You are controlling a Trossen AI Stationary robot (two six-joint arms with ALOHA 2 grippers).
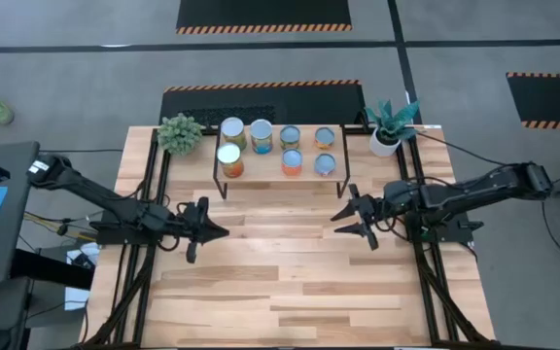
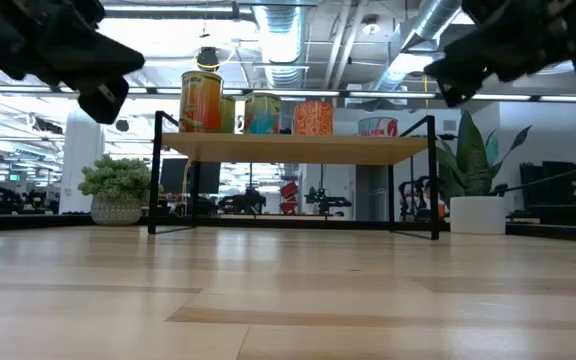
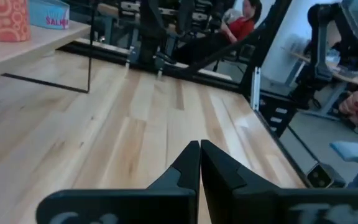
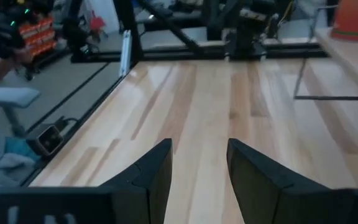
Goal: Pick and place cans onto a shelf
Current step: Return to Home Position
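Several cans (image 1: 261,134) stand upright in two rows on the shelf (image 1: 278,177), a light-wood board on black legs at the table's far middle. In the low view the cans (image 2: 201,100) stand on the board (image 2: 293,149). My left gripper (image 1: 212,230) hovers over the table left of and nearer than the shelf, shut and empty (image 3: 199,149). My right gripper (image 1: 343,216) hovers right of and nearer than the shelf, open and empty (image 4: 199,152). An orange can (image 3: 2,18) and a blue one (image 3: 48,14) show in the left wrist view.
A green plant (image 1: 180,133) stands left of the shelf and a plant in a white pot (image 1: 387,131) right of it. Bare striped tabletop (image 1: 290,272) lies between the grippers and the near edge. A person (image 3: 241,25) sits in the room beyond the table.
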